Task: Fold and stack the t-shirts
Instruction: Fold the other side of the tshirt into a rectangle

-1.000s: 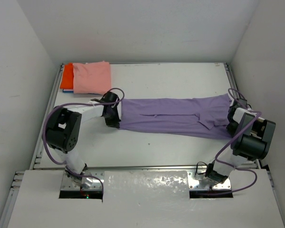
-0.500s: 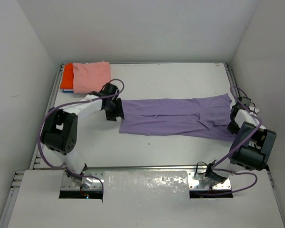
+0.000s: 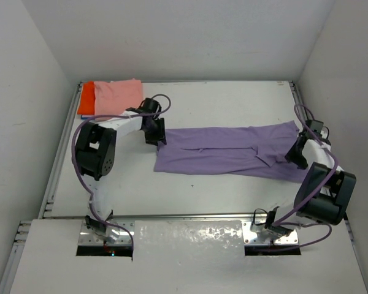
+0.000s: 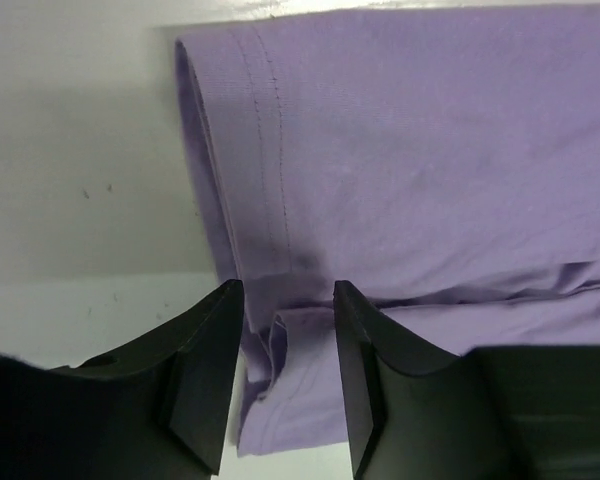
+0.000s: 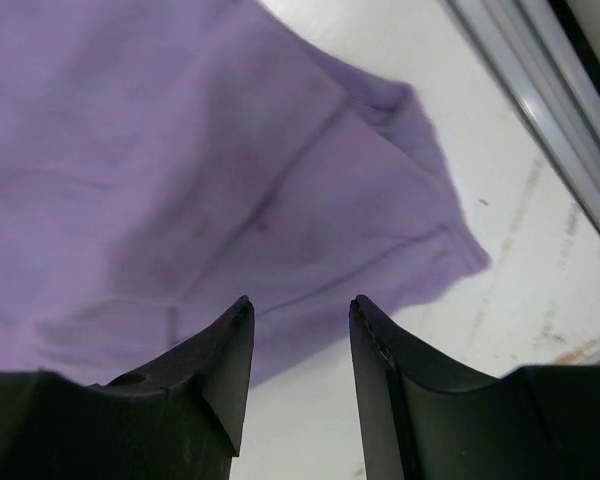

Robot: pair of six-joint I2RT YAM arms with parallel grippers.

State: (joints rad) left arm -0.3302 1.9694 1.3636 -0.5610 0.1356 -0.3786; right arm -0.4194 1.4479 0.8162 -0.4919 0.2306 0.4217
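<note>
The purple shirt (image 3: 227, 150) lies flat on the tabletop (image 3: 221, 101) as a long folded strip. It runs from left of the middle across to the right edge. Its left end is a neat fold with a stitched hem showing. Its right end is looser, with a sleeve and a rumpled corner spreading toward the rail at the right edge.

The left gripper (image 3: 156, 133) hangs over the far corner of the strip's left end. In the left wrist view its two dark fingers (image 4: 205, 380) stand partly apart with nothing between them, and the folded edge of the cloth shows through the gap below.

The right gripper (image 3: 296, 153) is at the strip's right end, close to the right edge. Its fingers (image 5: 220, 370) are likewise partly spread and empty, with purple cloth and bare white tabletop beneath them.

In the far left corner of the tabletop, the pink shirt (image 3: 118, 98) sits folded on top of the orange shirt (image 3: 86, 98). A band of orange shows along the stack's left side. The stack lies near the left arm but apart from the purple shirt.
</note>
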